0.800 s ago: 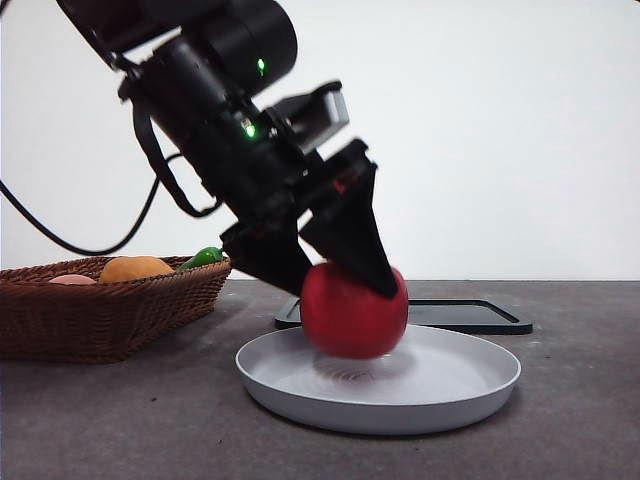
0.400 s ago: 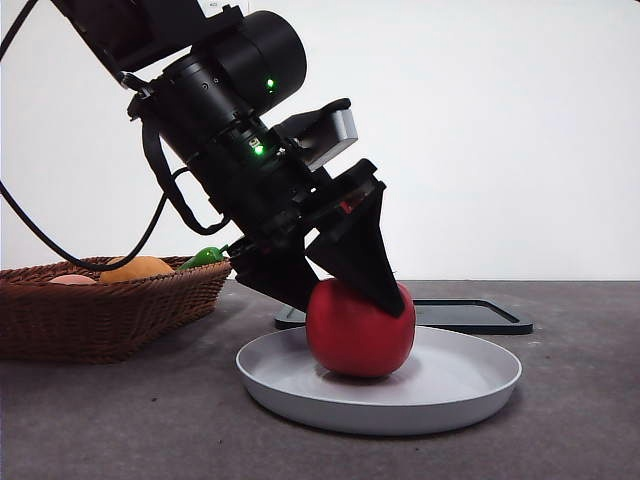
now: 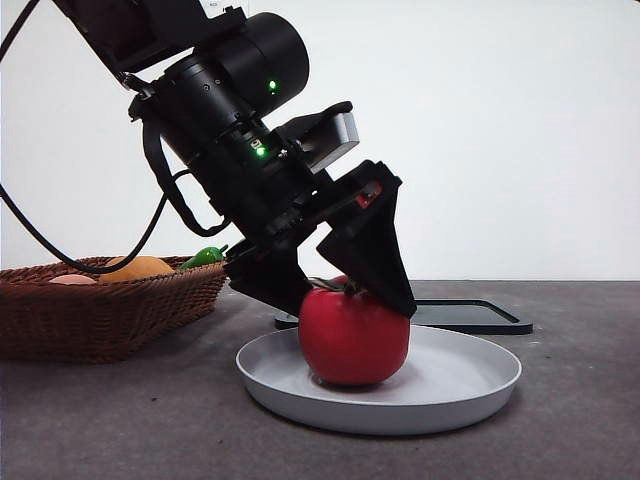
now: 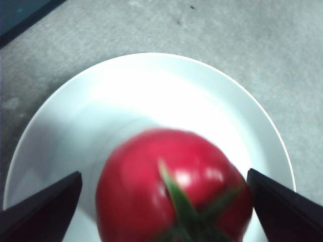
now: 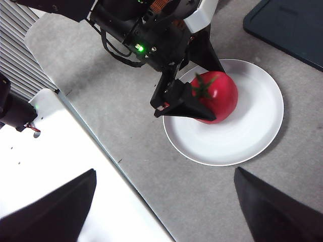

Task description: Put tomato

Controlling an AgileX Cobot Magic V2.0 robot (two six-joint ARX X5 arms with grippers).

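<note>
- A shallow white plate (image 3: pixel 470 385) sits nearest on the dark grey table (image 3: pixel 580 440), slightly to the right of the middle of the front view.
- The tomato (image 3: pixel 354 338), round, glossy and bright red, rests on the plate, a little left of its centre; its dark green calyx points up.
- The left gripper (image 3: pixel 340 292) comes down at a slant from the upper left, a big black arm with small green lights, and straddles the top of the tomato.
- Its two black jaws are spread wide, one on each side of the fruit. In the left wrist view a gap of white plate (image 4: pixel 151 91) shows between only the left-hand jaw and the tomato (image 4: pixel 166 201), but nothing is being squeezed.
- From above, the right wrist view shows the same left gripper (image 5: pixel 194 96) over the tomato (image 5: pixel 219 98) on the plate (image 5: pixel 252 136).
- The right gripper (image 5: pixel 164 206) hangs high above the table, well apart from the plate, its jaws standing far apart and empty.
- Farther back on the left stands a brown wicker basket (image 3: pixel 110 315) holding an orange round fruit (image 3: pixel 135 267), a pale pink fruit (image 3: pixel 72 279) and something green (image 3: pixel 203 257).
- Behind the plate lies a flat black tray (image 3: pixel 470 315).
</note>
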